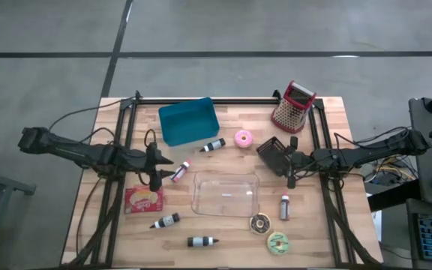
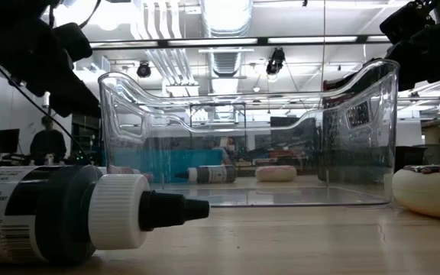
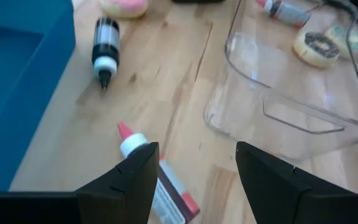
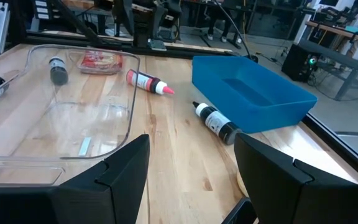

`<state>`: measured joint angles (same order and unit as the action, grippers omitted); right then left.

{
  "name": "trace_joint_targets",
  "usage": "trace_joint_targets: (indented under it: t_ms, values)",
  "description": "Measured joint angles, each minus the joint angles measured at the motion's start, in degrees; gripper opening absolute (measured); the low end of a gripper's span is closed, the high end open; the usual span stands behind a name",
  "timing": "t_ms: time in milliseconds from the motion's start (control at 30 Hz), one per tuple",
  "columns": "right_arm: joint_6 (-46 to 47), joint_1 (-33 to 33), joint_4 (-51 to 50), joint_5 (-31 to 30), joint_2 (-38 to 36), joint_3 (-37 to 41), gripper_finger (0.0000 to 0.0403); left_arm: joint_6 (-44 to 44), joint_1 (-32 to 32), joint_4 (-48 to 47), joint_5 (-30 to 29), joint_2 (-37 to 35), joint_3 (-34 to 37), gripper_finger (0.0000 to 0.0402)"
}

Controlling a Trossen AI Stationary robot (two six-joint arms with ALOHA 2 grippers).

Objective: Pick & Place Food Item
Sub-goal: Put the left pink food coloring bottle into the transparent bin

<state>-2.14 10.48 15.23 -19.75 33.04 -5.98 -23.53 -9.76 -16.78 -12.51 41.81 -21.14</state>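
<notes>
Approach is the step in hand: both arms hover over the table [image 1: 328,225], fingers wide and empty, nothing picked. The left gripper [image 1: 154,180] hangs above the red-tipped bottle [image 1: 180,171], at nine o'clock from the clear tray [image 1: 226,211]. Next it likely must lower and close. The pink donut [image 1: 243,138] lies at twelve o'clock; the right gripper [image 1: 291,178] waits at three.

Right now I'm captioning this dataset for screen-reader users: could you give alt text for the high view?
Two dark robot arms reach in from either side over a wooden table, left gripper and right gripper both open, flanking an empty clear plastic tray. Around it lie small icing bottles, three doughnuts, a blue bin and a red-topped grater.
</notes>
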Motion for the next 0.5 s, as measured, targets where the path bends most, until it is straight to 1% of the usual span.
trace_joint_targets:
  t_ms: [100,200,500]
  values:
    - [-0.4,0.0,0.0,0.0,0.0,0.0,0.0232,-1.7,0.0,-3.5,0.1,2.1,-3.2,0.022]
    - [-0.4,0.0,0.0,0.0,0.0,0.0,0.0232,-4.0,0.0,-4.6,-0.3,5.1,-5.7,0.022]
    - [-0.4,0.0,-0.3,0.0,0.0,0.0,0.0225,-3.5,0.1,-4.7,-0.3,15.3,-10.8,0.022]
